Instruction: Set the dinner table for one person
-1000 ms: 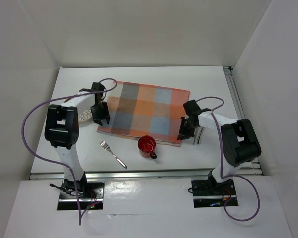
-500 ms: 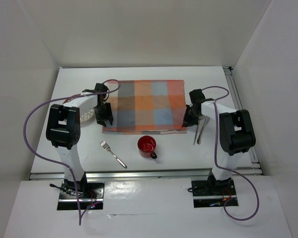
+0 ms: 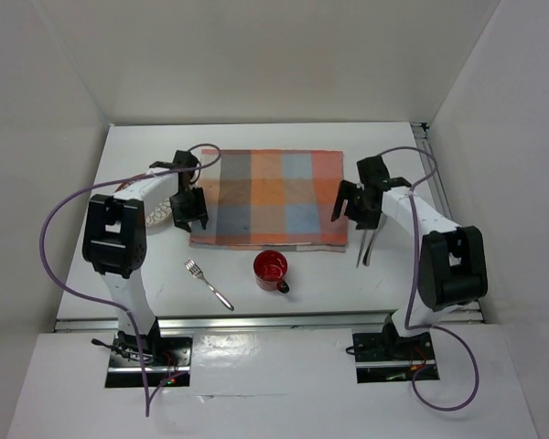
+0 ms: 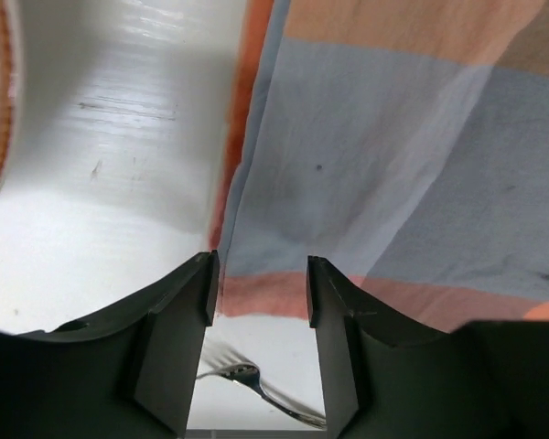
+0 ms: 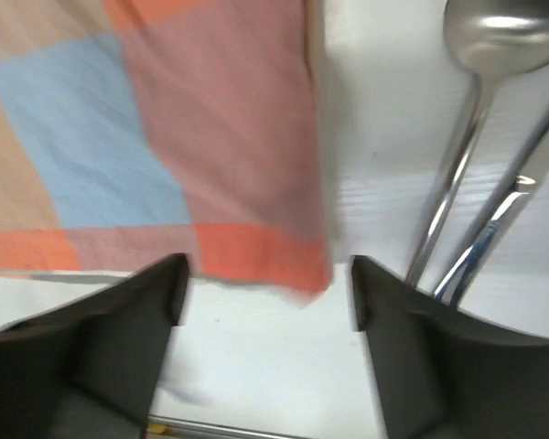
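Orange-and-blue cloth mat lies flat on matte dinner table.

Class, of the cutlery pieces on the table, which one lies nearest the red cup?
The fork, alone just left of the red cup. The spoon and the utensil beside it lie together farther off, past the mat's right edge.

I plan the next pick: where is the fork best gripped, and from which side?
Probably mid-handle on the fork, from straight above, jaws across the shaft: it lies flat and diagonal on the dinner table, tines far-left, bare tabletop on both sides.
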`<state>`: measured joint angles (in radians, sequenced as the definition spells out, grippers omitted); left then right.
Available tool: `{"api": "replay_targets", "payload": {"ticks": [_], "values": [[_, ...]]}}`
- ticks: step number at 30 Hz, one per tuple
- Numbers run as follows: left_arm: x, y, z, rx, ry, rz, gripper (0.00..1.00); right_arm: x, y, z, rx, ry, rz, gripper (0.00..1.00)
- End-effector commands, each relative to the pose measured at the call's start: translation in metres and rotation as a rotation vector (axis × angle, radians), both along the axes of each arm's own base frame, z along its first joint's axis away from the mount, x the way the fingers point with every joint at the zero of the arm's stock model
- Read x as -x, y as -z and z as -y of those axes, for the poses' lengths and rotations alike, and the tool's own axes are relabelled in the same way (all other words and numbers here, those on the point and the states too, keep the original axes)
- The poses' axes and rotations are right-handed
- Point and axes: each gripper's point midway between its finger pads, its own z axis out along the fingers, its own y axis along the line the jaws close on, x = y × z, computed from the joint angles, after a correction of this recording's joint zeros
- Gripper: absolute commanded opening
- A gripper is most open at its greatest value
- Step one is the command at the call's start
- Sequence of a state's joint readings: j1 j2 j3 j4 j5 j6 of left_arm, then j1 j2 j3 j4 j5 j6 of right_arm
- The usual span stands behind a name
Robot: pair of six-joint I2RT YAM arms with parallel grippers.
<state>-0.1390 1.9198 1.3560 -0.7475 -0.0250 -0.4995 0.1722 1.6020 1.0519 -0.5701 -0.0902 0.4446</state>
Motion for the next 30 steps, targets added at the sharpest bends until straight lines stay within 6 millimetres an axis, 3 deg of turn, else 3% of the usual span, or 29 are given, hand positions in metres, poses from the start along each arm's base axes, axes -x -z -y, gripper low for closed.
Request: {"api": "replay_targets", "payload": {"ticks": [1, 4, 6, 8, 9, 10, 13, 18, 22, 30], "values": [[-0.017, -0.051, -0.001, -0.008, 0.003, 0.12, 0.6, -0.017, -0.056, 0.014, 0.064, 0.026, 0.12, 0.88], [-0.019, -0.08, -0.001, -0.002, 0.002, 0.166, 0.7, -0.023, -0.1, 0.003, 0.02, -0.006, 0.224, 0.95], [-0.022, -0.096, -0.003, -0.007, -0.001, 0.2, 0.81, -0.019, -0.111, -0.012, -0.002, -0.049, 0.235, 0.96], [-0.02, -0.112, -0.003, 0.0, -0.01, 0.232, 0.82, -0.003, -0.12, -0.05, -0.055, -0.164, 0.251, 0.96], [-0.02, -0.121, -0.005, -0.009, -0.015, 0.252, 0.82, 0.006, -0.114, -0.064, -0.072, -0.211, 0.234, 0.96], [-0.023, -0.131, -0.004, -0.002, -0.024, 0.28, 0.82, 0.024, -0.114, -0.093, -0.106, -0.306, 0.225, 0.95], [-0.022, -0.16, -0.009, -0.013, -0.044, 0.357, 0.82, 0.06, -0.102, -0.137, -0.126, -0.472, 0.214, 0.95], [-0.015, -0.19, -0.019, -0.043, -0.079, 0.456, 0.84, 0.093, -0.082, -0.171, -0.113, -0.638, 0.189, 0.92], [-0.014, -0.189, -0.02, -0.032, -0.093, 0.459, 0.84, 0.105, -0.049, -0.184, -0.044, -0.696, 0.127, 0.83], [-0.008, -0.181, -0.02, -0.027, -0.088, 0.437, 0.84, 0.097, -0.023, -0.191, 0.004, -0.665, 0.112, 0.58]]}}
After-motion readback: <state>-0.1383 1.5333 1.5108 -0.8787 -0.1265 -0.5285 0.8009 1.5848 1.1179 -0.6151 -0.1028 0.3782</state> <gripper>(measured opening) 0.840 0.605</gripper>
